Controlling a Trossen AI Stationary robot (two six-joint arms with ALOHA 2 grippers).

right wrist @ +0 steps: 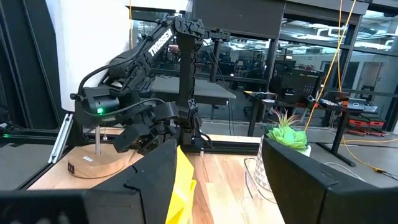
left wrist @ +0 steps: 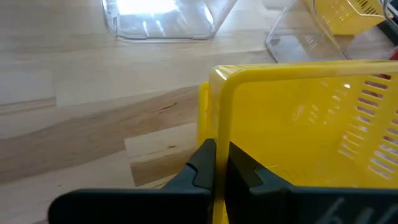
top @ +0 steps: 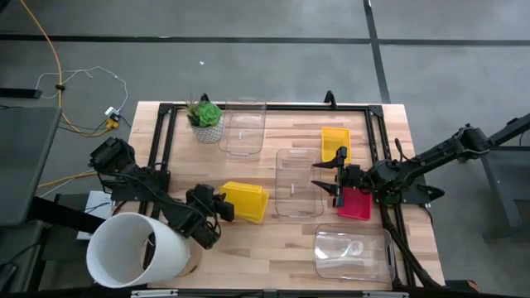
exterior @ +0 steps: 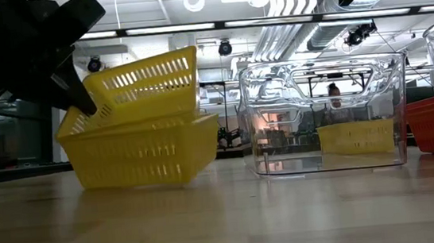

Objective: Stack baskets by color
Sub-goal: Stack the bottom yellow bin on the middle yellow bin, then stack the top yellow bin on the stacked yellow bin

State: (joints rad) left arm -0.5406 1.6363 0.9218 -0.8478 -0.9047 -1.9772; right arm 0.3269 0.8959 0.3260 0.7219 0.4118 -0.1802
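Note:
Two yellow baskets sit nested at the table's near left: the upper yellow basket [exterior: 138,85] is tilted inside the lower yellow basket [exterior: 144,152], which stands on the table. My left gripper [top: 222,207] is shut on the upper one. A third yellow basket [top: 335,143] stands far right. The pink-red basket [top: 356,204] lies right of the middle clear basket [top: 296,184]. My right gripper [top: 327,176] hangs open above that clear basket's right edge, holding nothing. My left gripper pinches the end wall [left wrist: 221,124] of the upper yellow basket at its rim, one finger [left wrist: 202,165] outside and the other inside. The fingers come slanting down from the table's left. The basket sits tilted, its bottom resting in the lower yellow basket.
A big white tub [top: 132,248] stands at the near left corner beside my left arm. A potted plant [top: 205,120] and a clear basket [top: 243,128] are at the far edge, and another clear basket [top: 354,252] at the near right. A black frame [top: 265,106] rims the table.

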